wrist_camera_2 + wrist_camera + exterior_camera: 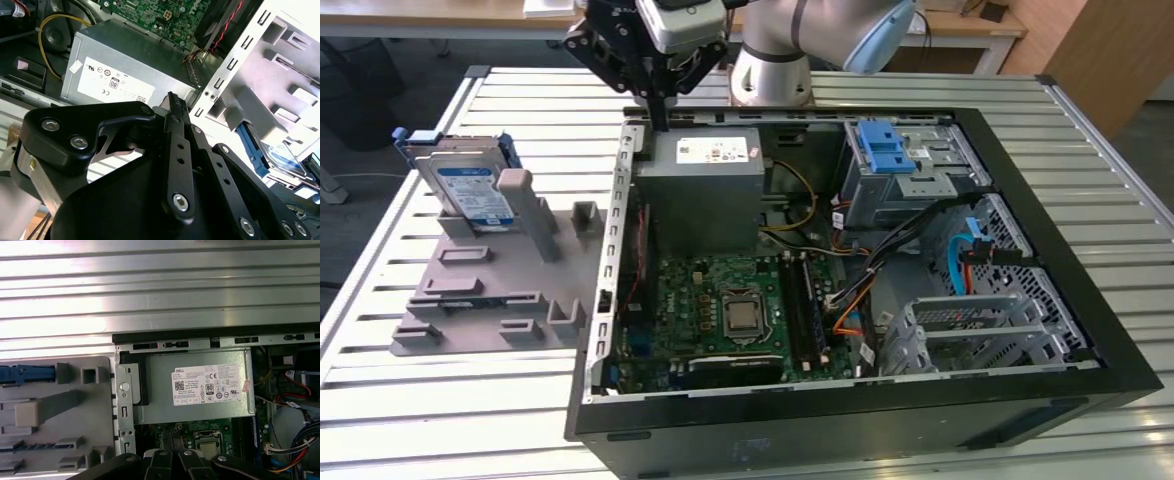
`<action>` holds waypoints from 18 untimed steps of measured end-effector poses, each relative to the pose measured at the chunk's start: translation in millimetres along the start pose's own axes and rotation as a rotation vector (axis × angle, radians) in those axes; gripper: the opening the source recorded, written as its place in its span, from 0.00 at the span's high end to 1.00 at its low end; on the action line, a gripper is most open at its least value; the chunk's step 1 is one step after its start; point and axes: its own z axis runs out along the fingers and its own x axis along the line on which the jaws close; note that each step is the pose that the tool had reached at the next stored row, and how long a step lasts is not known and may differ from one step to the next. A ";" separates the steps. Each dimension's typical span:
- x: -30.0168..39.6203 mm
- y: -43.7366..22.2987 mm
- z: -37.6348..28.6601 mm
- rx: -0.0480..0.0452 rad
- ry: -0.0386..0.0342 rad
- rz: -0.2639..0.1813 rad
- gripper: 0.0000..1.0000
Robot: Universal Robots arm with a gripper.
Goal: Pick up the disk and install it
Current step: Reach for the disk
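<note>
The disk (467, 190) stands on edge in a grey fixture plate (480, 290) on the exterior view's left, silver with a blue-and-white label and blue rails. In the second wrist view the disk (280, 157) is a blue-edged slab beside the fixture's posts. In the first wrist view its blue rail (25, 374) is seen from above. My black gripper (660, 120) hangs shut and holds nothing. It is over the back corner of the open computer case (854, 425), well apart from the disk. In both wrist views the gripper (172, 97) (176, 432) points at the grey power supply (200, 385).
The case lies open on a slatted metal table (400, 400). Inside it are the power supply (700, 185), a green motherboard (734, 310), cables, and a drive bay with a blue latch bracket (887, 150). Grey posts rise from the fixture plate (50, 410).
</note>
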 end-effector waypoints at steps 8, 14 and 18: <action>1.7 -0.1 0.0 0.0000 -0.0001 0.000 0.89; 4.0 -0.3 -0.1 0.0000 0.0000 0.000 0.89; 6.0 -0.4 -0.2 0.0000 0.0000 0.000 0.89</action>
